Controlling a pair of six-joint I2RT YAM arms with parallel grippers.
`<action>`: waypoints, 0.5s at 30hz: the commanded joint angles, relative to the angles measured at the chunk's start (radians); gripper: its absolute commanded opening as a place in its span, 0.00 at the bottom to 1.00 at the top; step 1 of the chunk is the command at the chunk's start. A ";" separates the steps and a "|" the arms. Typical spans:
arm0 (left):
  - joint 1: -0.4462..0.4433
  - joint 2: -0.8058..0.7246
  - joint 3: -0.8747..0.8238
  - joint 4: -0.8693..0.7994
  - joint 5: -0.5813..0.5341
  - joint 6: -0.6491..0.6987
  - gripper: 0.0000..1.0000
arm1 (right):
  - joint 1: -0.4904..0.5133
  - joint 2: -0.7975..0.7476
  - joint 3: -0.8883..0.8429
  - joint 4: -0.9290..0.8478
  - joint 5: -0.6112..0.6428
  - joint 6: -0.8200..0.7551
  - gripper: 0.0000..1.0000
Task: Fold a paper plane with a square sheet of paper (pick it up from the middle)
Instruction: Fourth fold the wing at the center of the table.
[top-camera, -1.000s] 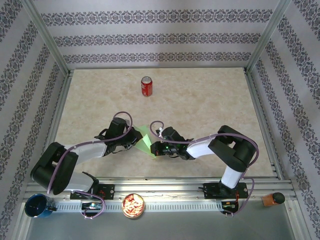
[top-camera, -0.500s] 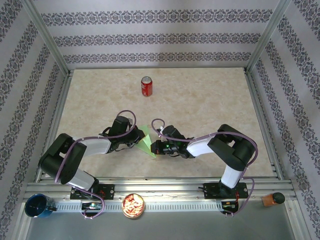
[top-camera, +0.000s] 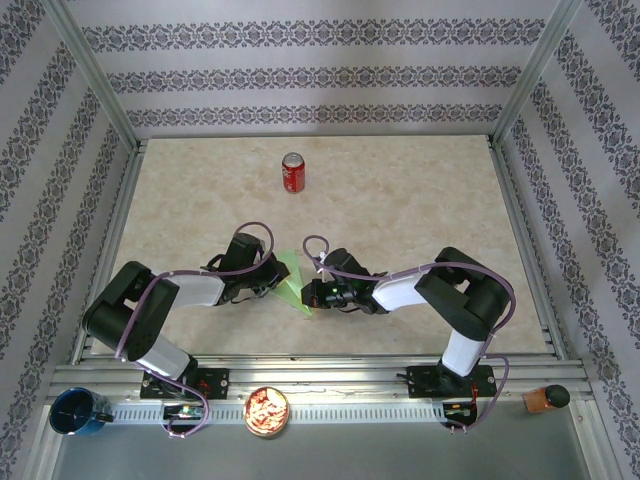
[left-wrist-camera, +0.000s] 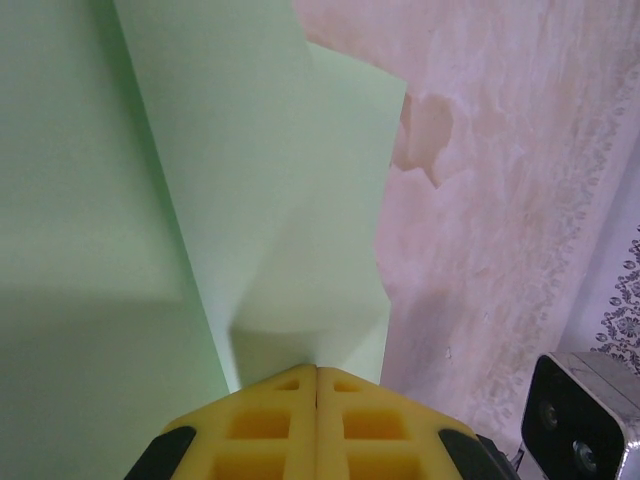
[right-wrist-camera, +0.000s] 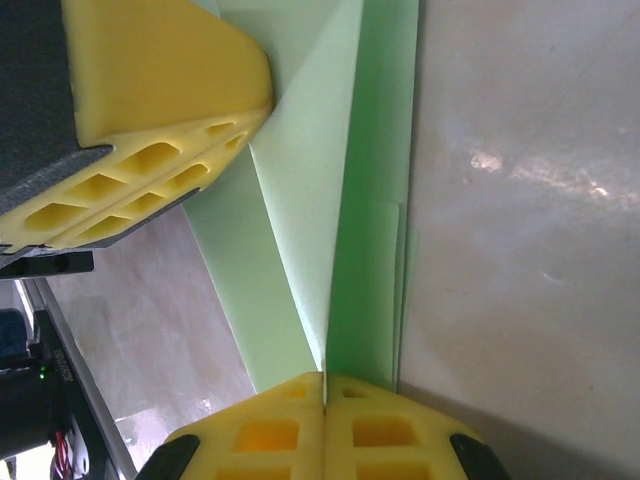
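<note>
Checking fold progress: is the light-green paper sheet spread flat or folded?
Folded. The light-green paper sheet shows overlapping layers, angled flap edges and a crease in both wrist views.

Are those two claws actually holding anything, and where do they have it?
Yes, the folded green sheet of paper. The left gripper is shut on one edge of it, the right gripper on the opposite edge.

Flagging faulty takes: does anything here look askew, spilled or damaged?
Nothing stands out. The folded paper lies on the table between the left gripper and the right gripper, both shut on it, and no tear is visible. The can stands upright, well beyond the arms.
</note>
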 joint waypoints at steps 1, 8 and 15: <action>0.006 0.021 0.022 0.023 -0.011 0.034 0.04 | 0.026 0.087 0.005 -0.060 -0.015 0.008 0.06; 0.007 0.047 0.028 0.037 0.002 0.035 0.04 | 0.026 0.087 0.005 -0.064 -0.019 0.009 0.06; 0.006 0.066 0.037 0.030 0.006 0.040 0.04 | 0.026 0.085 0.005 -0.071 -0.019 0.008 0.06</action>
